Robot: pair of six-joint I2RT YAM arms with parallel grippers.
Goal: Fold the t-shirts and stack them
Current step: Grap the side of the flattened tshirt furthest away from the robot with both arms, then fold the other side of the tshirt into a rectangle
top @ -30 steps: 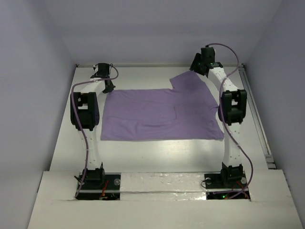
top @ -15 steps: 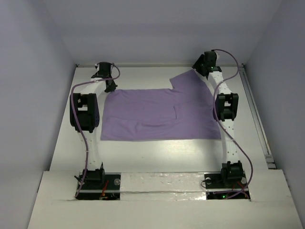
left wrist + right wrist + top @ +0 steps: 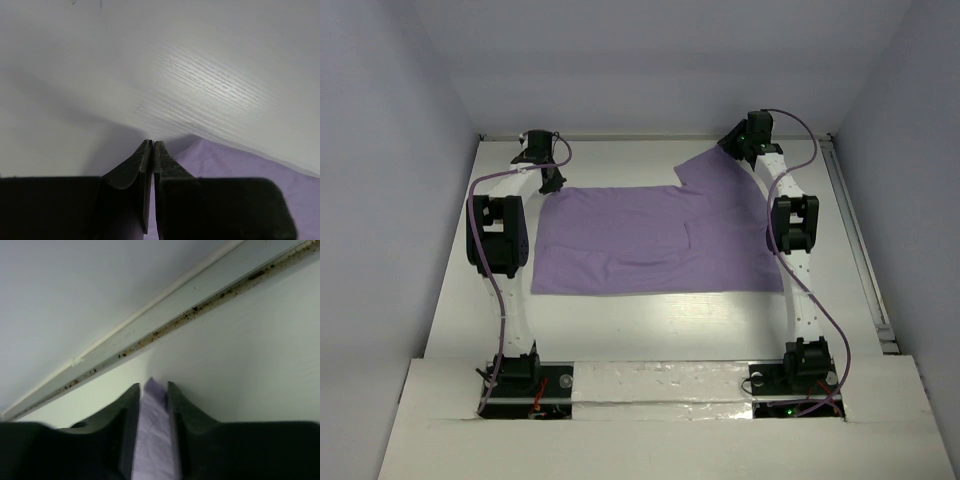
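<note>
The lavender t-shirt [image 3: 650,240] lies spread flat across the middle of the table, with one sleeve pointing to the far right. My left gripper [image 3: 550,182] is at the shirt's far left corner. In the left wrist view its jaws [image 3: 152,143] are pressed together on a thin sliver of purple fabric, and more of the shirt [image 3: 235,165] lies flat to the right. My right gripper [image 3: 732,148] is at the tip of the far right sleeve. In the right wrist view its jaws [image 3: 152,387] stand narrowly apart, and bunched sleeve fabric [image 3: 152,430] fills the gap.
The back wall and its floor seam [image 3: 165,325] run just beyond the right gripper. A metal rail [image 3: 855,240] lines the table's right edge. White side walls enclose the table. Bare table [image 3: 650,330] lies between the shirt and the arm bases.
My right gripper has moved farther back and a little left, down onto the sleeve tip. The left arm and the shirt have hardly moved.
</note>
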